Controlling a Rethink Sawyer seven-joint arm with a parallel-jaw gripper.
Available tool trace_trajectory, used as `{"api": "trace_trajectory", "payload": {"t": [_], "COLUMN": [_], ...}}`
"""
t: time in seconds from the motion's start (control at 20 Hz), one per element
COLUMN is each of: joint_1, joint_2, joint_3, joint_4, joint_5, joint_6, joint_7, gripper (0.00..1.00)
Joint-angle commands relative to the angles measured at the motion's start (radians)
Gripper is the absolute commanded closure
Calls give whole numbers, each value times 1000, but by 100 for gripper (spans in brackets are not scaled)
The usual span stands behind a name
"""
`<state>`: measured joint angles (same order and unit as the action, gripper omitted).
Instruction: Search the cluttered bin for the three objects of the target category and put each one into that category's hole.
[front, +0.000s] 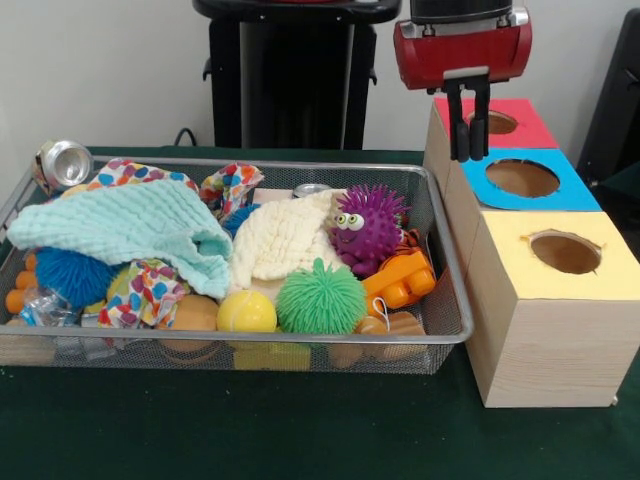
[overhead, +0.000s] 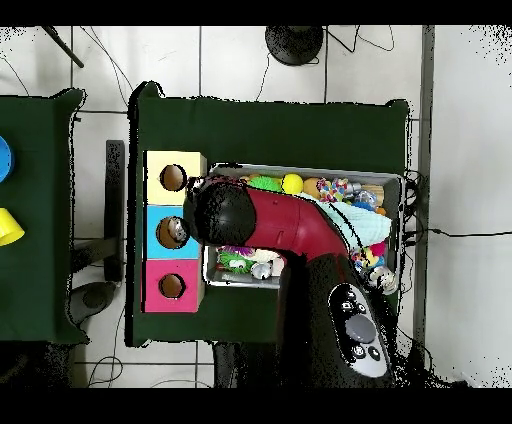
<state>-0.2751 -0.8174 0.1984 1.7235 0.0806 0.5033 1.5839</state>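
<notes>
Three wooden boxes stand in a row beside a wire mesh bin on the green counter, each with one round hole in its top: the red box, the blue box and the yellow box. No writing can be read on any item. The claw hangs from the red arm housing above the boxes, its dark fingers close together with nothing visible between them; in the overhead view it sits beside the blue box's hole. The bin lies just beside the boxes, to one side of the claw and lower, and holds mixed clutter: one purple spiky toy with eyes, one green spiky ball, one blue spiky ball, one yellow ball, one orange plastic block, one mint cloth, one cream cloth and patterned cloth pieces. One crushed silver can rests at the bin's far corner.
</notes>
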Motion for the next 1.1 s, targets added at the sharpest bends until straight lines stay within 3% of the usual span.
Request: {"api": "trace_trajectory", "payload": {"t": [0.05, 0.6, 0.85, 1.1], "joint_1": [-18, -5, -10, -27], "joint_2": [29, 12, 26, 53], "joint_3": [73, 37, 44, 60], "joint_4": [69, -47, -162, -233], "joint_5": [-62, -141, -166, -187], "joint_6": [95, 250, 370, 422], "joint_7": [-14, -37, -52, -63], "gripper": [100, 100, 100, 100]}}
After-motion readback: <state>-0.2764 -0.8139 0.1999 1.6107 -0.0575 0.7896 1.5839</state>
